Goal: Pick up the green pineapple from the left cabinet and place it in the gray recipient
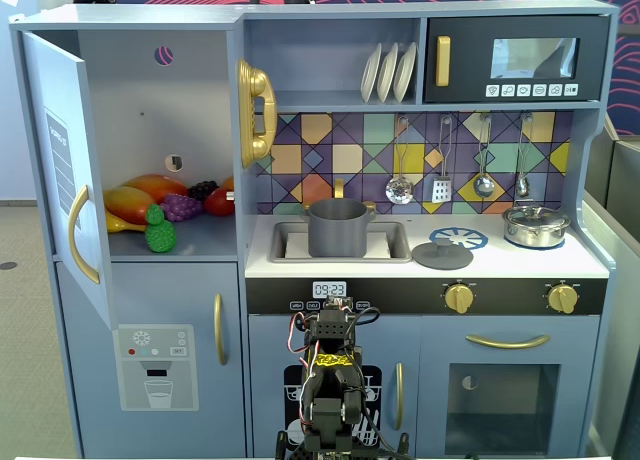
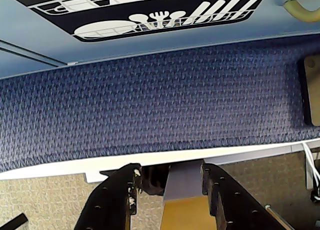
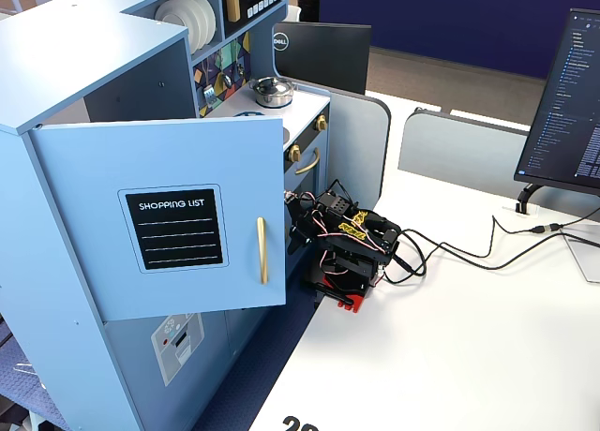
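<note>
The green pineapple (image 1: 159, 230) stands on the shelf of the left cabinet (image 1: 150, 90), in front of other toy fruit. The cabinet door (image 1: 62, 160) is swung open; in a fixed view from the side the door (image 3: 159, 215) hides the inside. The gray recipient (image 1: 337, 228) sits in the sink. My arm (image 1: 330, 380) is folded low in front of the kitchen, far below both. In the wrist view my gripper (image 2: 170, 170) is open and empty, pointing down at the table edge and blue carpet (image 2: 150, 100).
Orange and yellow fruit (image 1: 140, 195), purple grapes (image 1: 182, 206) and a red fruit (image 1: 220, 201) lie behind the pineapple. A gray lid (image 1: 442, 255) and a silver lidded pot (image 1: 536, 225) sit on the counter. Cables and a monitor (image 3: 562, 103) are on the white table.
</note>
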Available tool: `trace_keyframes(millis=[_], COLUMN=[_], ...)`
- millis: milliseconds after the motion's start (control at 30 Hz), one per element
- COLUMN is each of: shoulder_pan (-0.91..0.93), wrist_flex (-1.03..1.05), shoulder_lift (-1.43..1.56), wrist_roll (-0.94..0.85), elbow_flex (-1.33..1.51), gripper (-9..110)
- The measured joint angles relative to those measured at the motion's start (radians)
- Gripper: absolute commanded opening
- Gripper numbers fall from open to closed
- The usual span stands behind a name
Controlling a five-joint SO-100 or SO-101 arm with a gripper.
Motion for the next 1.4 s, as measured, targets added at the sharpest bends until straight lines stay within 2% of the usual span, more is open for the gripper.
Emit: trace_keyframes(millis=[433,567,633,733,833,967,1033,1167,1400], shoulder_pan=[0.026,-0.086,-0.184,-0.371,-0.532,-0.63,-0.67,-0.696,-0.742], wrist_flex=[0.0,-0.018,-0.057,-0.264,-0.618,-1.092,-1.247,-1.394,-1.494], shoulder_lift=[0.0,0.0,-0.005,-0.023,-0.103,-0.288,-0.379,-0.566,-0.811], wrist_roll=[-0.009,-0.018,-0.003,0.092,0.124,0.115,0.1,0.069,0.009], elbow_flex=[0.0,0.002,0.005,0.006,0.006,-0.084,-0.178,-0.357,-0.529], gripper=[0,0,6,13,20,19,20,25,34])
